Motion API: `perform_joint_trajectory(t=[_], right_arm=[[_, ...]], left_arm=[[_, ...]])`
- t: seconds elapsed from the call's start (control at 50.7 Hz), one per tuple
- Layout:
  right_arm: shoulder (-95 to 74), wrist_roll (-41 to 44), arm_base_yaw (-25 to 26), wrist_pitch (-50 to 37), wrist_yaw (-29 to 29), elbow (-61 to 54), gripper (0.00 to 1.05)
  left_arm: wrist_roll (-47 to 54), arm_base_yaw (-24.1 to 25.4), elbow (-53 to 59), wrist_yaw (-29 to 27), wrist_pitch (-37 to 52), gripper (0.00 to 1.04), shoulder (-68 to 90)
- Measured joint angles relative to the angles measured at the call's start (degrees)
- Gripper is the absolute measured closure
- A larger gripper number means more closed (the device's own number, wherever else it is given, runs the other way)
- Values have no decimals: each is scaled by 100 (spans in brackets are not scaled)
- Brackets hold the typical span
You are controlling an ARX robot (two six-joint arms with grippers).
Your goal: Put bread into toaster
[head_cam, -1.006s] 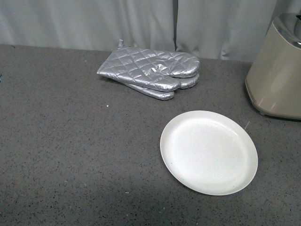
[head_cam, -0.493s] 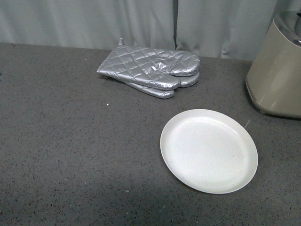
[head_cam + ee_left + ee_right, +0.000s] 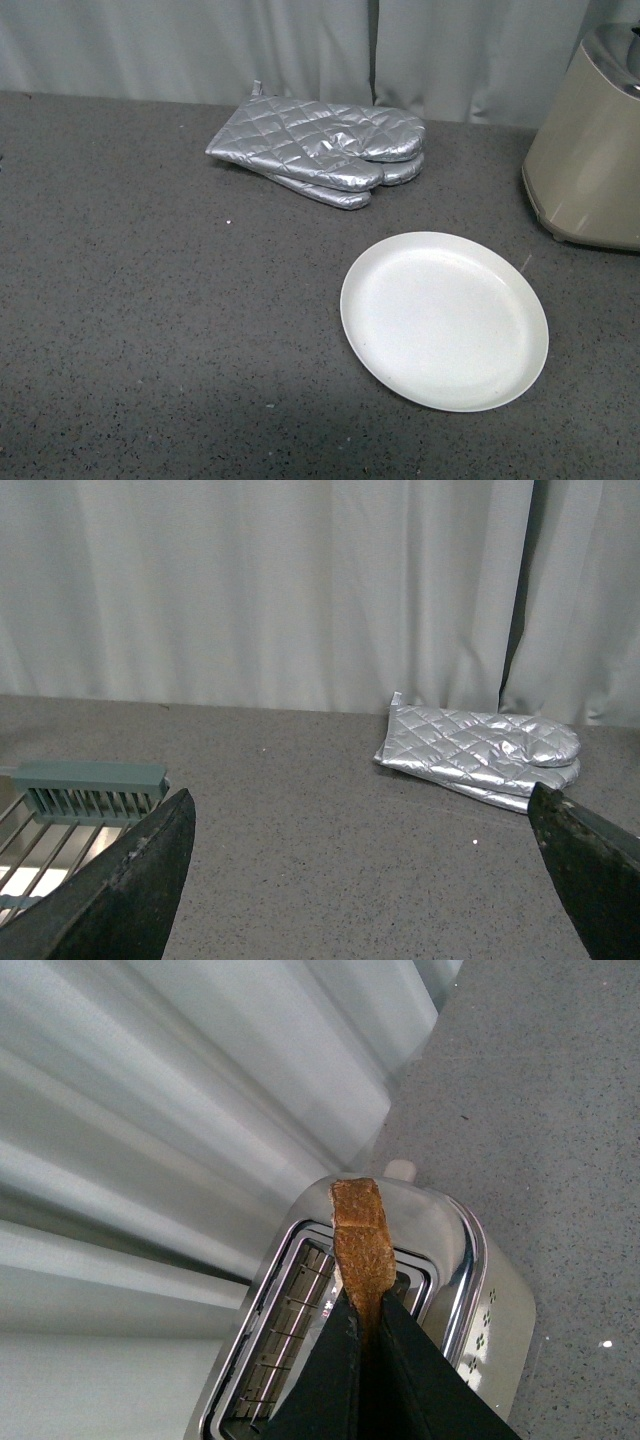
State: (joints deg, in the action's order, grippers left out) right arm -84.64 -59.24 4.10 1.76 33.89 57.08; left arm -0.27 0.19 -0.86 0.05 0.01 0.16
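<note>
The right end effector (image 3: 365,1325) pinches the brown-crusted tan bread slice (image 3: 362,1240) edge-on above the slot of the beige, silver-topped toaster (image 3: 440,1260). The left end effector (image 3: 370,870) gapes wide above the grey speckled bench (image 3: 300,820).

Silver oven mitts (image 3: 320,152), white plate (image 3: 444,321), rack (image 3: 60,825)

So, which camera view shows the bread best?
The right wrist view: the bread is pinched edge-on in the right gripper, above the toaster slot. The front and left wrist views show no bread; the front view catches only the toaster's side.
</note>
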Motion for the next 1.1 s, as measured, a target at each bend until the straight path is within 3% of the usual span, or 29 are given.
perform_joint_trajectory(t=[0.414,1.105], right_arm=[[-20,-420,-11,697,50,236,103],[-544,-608,4,811,232,579,103]], left_arm=[[0,0,0,0,0,7,0],[0,0,0,0,0,7,0]])
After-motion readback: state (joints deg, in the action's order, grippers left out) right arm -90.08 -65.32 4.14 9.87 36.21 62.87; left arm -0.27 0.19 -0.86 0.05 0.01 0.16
